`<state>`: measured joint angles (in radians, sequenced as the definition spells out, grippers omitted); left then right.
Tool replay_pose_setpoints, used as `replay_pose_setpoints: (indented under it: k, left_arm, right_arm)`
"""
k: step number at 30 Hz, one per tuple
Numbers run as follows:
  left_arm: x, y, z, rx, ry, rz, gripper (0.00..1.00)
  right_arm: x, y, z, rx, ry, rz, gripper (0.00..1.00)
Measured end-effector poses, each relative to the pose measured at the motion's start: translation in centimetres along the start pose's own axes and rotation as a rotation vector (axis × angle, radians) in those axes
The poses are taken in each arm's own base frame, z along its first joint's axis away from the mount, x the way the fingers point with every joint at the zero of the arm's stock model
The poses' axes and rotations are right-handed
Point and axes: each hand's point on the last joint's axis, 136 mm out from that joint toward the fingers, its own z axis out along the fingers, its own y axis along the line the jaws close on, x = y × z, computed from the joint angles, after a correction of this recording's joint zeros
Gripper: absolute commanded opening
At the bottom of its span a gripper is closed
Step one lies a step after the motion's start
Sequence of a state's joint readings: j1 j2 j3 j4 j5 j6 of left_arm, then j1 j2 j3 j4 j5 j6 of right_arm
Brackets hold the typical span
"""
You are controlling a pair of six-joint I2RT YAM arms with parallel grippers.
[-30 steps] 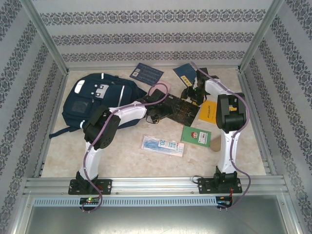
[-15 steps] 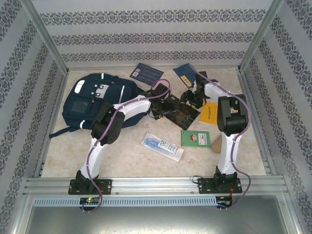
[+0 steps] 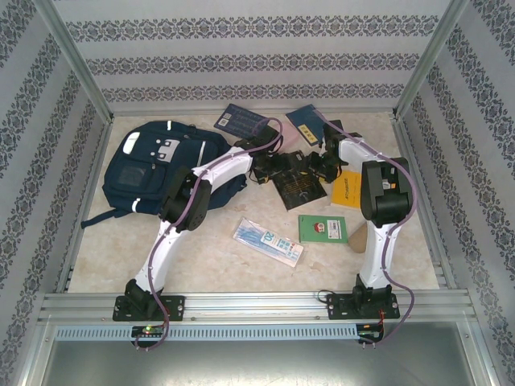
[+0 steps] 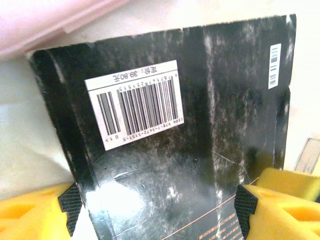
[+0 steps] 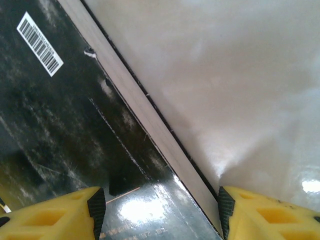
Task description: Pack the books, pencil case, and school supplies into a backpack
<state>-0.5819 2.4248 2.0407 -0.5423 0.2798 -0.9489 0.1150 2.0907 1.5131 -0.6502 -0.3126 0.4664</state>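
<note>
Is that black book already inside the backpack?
No, out: the black book is in plain sight right of the backpack, not inside it.

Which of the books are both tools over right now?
The black book with the gold pattern, mid-table: the left tool and right tool both straddle it. The blue books, yellow-orange book and green book lie apart.

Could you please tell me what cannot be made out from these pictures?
Pencil case: top view, largely hidden behind the right arm.
Black book: left wrist view, lower part cut off by the frame edge.
Backpack: top view, right side covered by the left arm.
Supplies packet: top view, print too small.
</note>
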Motion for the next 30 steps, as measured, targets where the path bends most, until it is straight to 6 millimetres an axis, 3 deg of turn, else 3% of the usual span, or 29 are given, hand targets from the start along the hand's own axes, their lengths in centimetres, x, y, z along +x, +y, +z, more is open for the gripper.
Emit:
replay_pose_setpoints:
  k: [6,13,16,22,30]
  left_arm:
    - [-0.5,0.3,-0.1,0.0,-0.007,0.017,0.82]
    - [-1.9,1.9,-0.8,-0.019,-0.023,0.051,0.82]
    - [-1.3,3.2,-1.7,-0.039,-0.01,0.052,0.82]
    - [0.7,4.6,-3.8,-0.058,0.008,0.053,0.82]
    - [1.8,5.6,-3.3,-0.049,0.034,0.046,0.79]
  right_arm:
    - [1.1,0.4,-0.1,-0.01,0.019,0.009,0.61]
    - [3.9,3.1,0.1,-0.027,0.062,-0.043,0.62]
    - [4.5,3.8,0.3,-0.019,0.064,-0.078,0.63]
    - [4.3,3.3,0.3,0.032,0.039,-0.138,0.63]
    - [4.5,2.7,1.4,0.075,0.045,-0.172,0.55]
